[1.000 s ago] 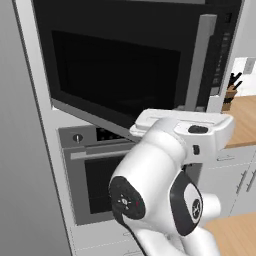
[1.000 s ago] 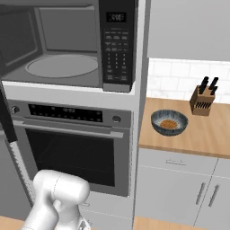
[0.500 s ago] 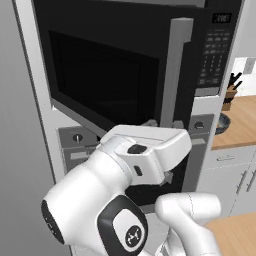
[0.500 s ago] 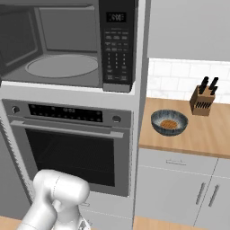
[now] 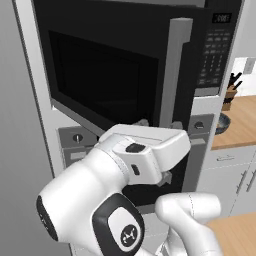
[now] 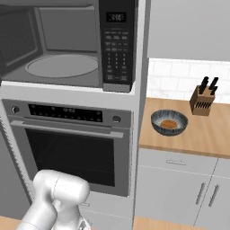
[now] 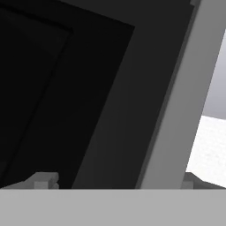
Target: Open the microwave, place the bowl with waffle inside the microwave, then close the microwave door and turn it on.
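My gripper [image 7: 114, 181] is standing with its two small grey fingertips [image 7: 43, 180] spread wide apart, clamping nothing, right up against the microwave door [image 5: 107, 75]. That glossy black panel with its dark rectangular window is hanging swung open, and its long, flat silver bar handle [image 7: 181, 110] is running slantwise between my fingertips without touching either. The microwave [image 6: 72, 45] is showing a smooth grey cavity with a round pale turntable [image 6: 62, 65], beside a black keypad. The bowl [image 6: 169, 122], round and dark grey-blue with fine streaks, is sitting on the wooden counter [image 6: 197, 134] near its front edge, holding a brown waffle [image 6: 169, 124]. A wooden knife block [image 6: 202, 99] is standing toward the counter's back edge. The steel-fronted oven [image 6: 67, 148] is sitting below the microwave.
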You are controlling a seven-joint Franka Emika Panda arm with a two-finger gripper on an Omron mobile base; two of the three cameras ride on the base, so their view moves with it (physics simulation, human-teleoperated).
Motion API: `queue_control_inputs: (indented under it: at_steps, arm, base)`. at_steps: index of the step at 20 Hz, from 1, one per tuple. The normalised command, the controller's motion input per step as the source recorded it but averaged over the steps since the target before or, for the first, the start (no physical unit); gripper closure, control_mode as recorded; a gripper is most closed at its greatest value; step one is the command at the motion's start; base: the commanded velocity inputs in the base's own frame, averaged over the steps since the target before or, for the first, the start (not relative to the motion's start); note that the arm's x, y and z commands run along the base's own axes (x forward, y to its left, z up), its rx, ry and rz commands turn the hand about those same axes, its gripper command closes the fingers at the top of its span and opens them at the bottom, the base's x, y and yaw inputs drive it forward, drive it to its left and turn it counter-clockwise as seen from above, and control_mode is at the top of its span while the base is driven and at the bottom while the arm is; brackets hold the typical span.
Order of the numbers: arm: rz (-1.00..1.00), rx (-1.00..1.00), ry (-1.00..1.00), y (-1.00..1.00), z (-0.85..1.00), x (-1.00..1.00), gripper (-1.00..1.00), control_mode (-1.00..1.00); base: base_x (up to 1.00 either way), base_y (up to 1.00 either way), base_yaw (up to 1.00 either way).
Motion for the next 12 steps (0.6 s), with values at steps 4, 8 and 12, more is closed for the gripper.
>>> queue_control_inputs:
  at_steps: [4,8,12]
  arm:
    - [0.17,0.0,0.01,0.04,-0.04,0.0,-1.0,-1.0]
    - [0.16,0.06,0.0,0.06,0.01,-0.01,-1.0,-1.0]
    - [0.01,0.15,-0.06,0.0,0.05,-0.32,-1.0,-1.0]
  base:
    - [0.0,0.0,0.0]
    - [0.0,0.0,0.0]
    - [0.0,0.0,0.0]
